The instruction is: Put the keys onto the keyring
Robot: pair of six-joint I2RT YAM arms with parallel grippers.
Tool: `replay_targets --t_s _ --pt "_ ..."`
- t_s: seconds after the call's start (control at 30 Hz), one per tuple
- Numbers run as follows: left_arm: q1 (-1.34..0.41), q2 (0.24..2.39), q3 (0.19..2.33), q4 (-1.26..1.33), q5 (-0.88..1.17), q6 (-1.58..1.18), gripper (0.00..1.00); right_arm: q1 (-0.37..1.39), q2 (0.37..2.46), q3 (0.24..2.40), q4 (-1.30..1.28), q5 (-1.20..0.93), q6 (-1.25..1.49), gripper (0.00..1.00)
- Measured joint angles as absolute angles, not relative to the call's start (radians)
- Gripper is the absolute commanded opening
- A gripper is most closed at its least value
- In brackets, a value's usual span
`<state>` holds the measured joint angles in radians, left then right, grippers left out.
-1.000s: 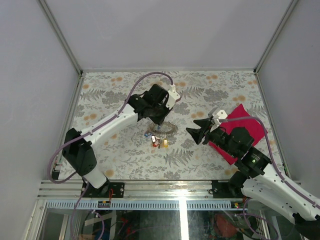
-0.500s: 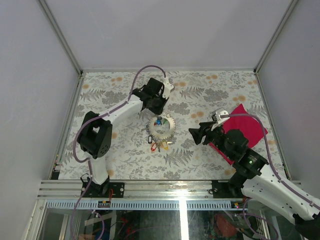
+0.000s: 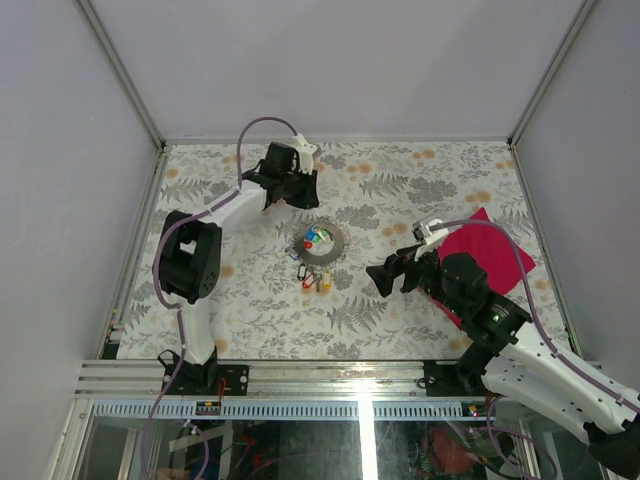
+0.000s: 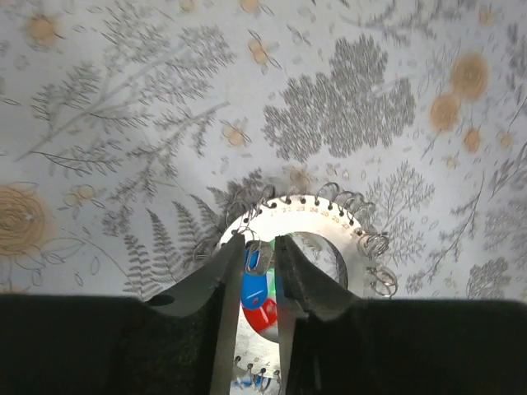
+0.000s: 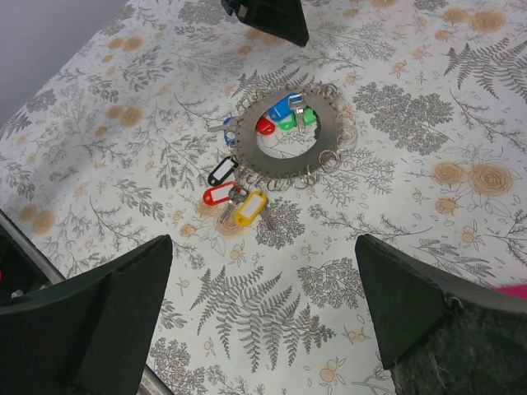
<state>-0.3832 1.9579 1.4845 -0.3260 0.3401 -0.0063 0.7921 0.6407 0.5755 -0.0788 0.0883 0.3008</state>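
The grey metal keyring (image 3: 341, 244) lies flat on the floral table. A blue-headed key (image 5: 280, 107), a green-headed key (image 5: 288, 124) and a red tag (image 5: 264, 126) lie loose in its centre hole. Black, red and yellow tagged keys (image 5: 235, 195) hang off its near rim. My left gripper (image 3: 298, 192) hovers beyond the ring, off to its far left. Its jaws are a narrow gap apart and hold nothing. In the left wrist view (image 4: 259, 240) the blue key (image 4: 254, 284) and ring (image 4: 321, 218) show far below through the gap. My right gripper (image 3: 392, 272) is wide open and empty, right of the ring (image 5: 328, 132).
A red cloth (image 3: 492, 252) lies at the right, partly under my right arm. Small wire split rings (image 4: 375, 244) fringe the ring's rim. Grey walls with metal rails enclose the table on three sides.
My left gripper has moved away from the ring and drawn back to the far left, leaving the blue, green and red tags in the ring's hole. My right gripper has opened wide.
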Motion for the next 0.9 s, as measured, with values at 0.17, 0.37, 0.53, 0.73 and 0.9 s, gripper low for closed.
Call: replay_targets --t_s 0.17,0.37,0.53,0.73,0.9 --pt "-0.31 1.948 1.445 -0.22 0.414 -0.084 0.35 0.792 0.671 0.586 -0.089 0.128 0.3 0.99" --pt "-0.241 1.826 1.357 -0.18 0.443 -0.185 0.68 0.792 0.65 0.606 -0.15 0.246 0.25 0.99" --pt "-0.184 1.586 1.236 -0.146 0.419 -0.278 1.0 0.792 0.645 0.659 -0.218 0.336 0.19 0.99" --pt "-0.17 1.269 1.099 -0.183 0.274 -0.327 1.0 0.792 0.598 0.713 -0.266 0.422 0.143 0.99" --pt "-0.169 1.031 0.996 -0.266 0.128 -0.345 1.0 0.792 0.521 0.728 -0.273 0.464 0.133 0.99"
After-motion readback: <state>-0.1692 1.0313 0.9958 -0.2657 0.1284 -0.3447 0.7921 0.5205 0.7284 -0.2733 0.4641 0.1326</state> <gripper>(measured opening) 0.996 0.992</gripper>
